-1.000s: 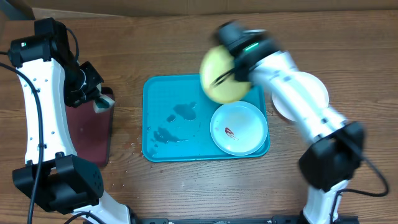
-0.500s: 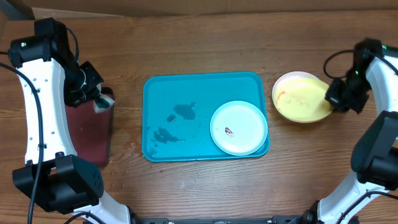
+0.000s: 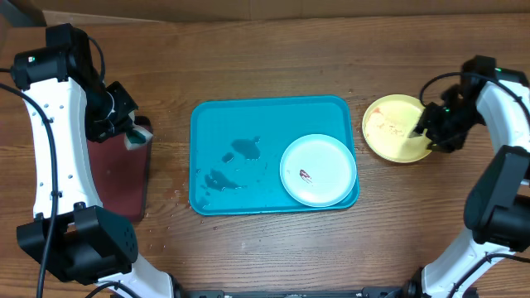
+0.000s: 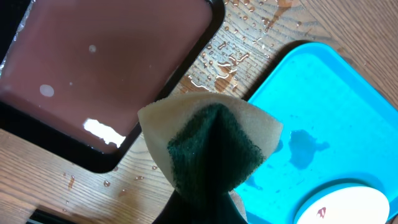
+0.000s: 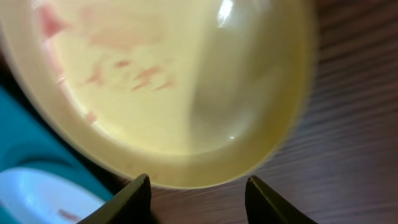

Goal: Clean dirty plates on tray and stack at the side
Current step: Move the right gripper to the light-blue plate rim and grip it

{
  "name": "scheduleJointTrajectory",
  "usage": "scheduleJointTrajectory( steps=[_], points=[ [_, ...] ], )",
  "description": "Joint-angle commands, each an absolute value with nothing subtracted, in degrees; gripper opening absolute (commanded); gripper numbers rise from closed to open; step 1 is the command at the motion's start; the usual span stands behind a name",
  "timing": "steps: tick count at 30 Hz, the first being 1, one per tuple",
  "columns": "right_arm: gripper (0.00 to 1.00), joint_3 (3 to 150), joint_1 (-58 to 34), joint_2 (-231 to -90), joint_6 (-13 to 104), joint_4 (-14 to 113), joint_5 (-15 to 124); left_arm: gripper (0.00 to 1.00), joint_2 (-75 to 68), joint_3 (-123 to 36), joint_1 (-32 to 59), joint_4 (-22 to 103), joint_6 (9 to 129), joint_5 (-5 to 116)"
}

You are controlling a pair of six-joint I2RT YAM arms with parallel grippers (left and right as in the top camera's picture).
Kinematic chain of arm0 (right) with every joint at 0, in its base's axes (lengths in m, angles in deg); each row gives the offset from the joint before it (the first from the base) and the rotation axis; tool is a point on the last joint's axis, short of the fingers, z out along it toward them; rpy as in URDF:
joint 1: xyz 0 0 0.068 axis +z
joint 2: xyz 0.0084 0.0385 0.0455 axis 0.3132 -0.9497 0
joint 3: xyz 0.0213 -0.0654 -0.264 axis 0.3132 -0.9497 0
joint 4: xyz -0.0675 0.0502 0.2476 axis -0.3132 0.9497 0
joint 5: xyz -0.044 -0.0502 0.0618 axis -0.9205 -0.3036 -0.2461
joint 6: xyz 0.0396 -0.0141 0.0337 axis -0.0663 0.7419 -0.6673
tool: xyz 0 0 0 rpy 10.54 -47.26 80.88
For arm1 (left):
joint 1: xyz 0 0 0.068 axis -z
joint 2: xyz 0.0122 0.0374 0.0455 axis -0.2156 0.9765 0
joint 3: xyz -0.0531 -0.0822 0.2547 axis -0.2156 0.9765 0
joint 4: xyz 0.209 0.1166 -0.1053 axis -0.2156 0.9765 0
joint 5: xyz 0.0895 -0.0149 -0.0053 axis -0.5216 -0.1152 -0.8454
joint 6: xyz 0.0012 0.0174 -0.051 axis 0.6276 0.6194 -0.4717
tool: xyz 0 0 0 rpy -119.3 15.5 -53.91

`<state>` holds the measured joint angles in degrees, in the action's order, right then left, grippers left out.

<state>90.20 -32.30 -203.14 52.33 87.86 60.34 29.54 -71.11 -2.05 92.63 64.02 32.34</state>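
Here, right gripper [image 5: 198, 183] spread wide just beside yellow-green plate [image 5: 168, 81] rim, left gripper [image 3: 122, 126] clamped on sponge [image 4: 211, 146].

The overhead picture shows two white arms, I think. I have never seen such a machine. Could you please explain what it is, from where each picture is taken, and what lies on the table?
It is a robot with two jointed arms, each ending in a two-finger tool. The overhead picture looks straight down on the wooden table. The other two pictures come from small cameras on the wrists. The left tool is shut on a sponge beside a dark maroon tray. A turquoise tray, wet in places, carries a white plate with a small red smear. The right tool is open at the edge of a yellow-green plate, which lies off that tray, to its side.
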Motion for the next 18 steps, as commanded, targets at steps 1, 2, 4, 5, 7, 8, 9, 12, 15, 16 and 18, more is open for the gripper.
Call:
scheduleJointTrajectory(
  steps=[1,2,4,5,7,8,9,12,15,16,18],
  points=[
    [0.52,90.03,-25.56,-201.04,58.41,87.66,67.44,0.04,29.52,-70.98,-2.09,92.22,64.94,32.91],
    [0.53,90.03,-24.17,-201.04,58.41,87.36,66.81,0.04,29.52,-70.98,-2.09,92.22,64.94,32.91],
    [0.54,90.0,-19.92,-201.04,58.41,86.16,64.4,0.04,29.52,-70.98,-2.09,92.22,64.94,32.91],
    [0.54,90.0,-17.91,-201.04,58.45,85.46,62.76,0.04,29.52,-70.98,-2.09,92.24,64.96,32.91],
    [0.54,90.0,-13.08,-201.06,61.9,84.17,60.05,0.04,29.52,-70.98,-2.09,92.24,64.96,32.89],
    [0.54,90.0,-11.09,-201.06,63.78,83.75,59.07,0.04,29.52,-70.98,-2.09,92.26,64.96,32.89],
    [0.54,90.0,-9.0,-201.06,65.53,83.27,58.02,0.04,29.52,-70.98,-2.09,92.26,64.96,32.89],
    [0.55,89.92,-3.36,-201.06,69.36,81.65,53.45,0.04,29.52,-70.98,-2.09,92.26,64.96,32.89],
    [0.57,89.28,0.45,-201.11,69.31,79.69,46.46,0.04,29.52,-70.98,-2.09,92.28,64.99,32.89],
    [0.57,89.02,1.12,-201.11,69.34,79.34,45.1,0.04,29.52,-70.98,-2.09,92.28,65.01,32.89],
    [0.57,88.36,1.93,-201.11,69.75,78.44,43.49,0.04,29.52,-70.98,-2.09,92.28,65.14,32.89]
  ],
)
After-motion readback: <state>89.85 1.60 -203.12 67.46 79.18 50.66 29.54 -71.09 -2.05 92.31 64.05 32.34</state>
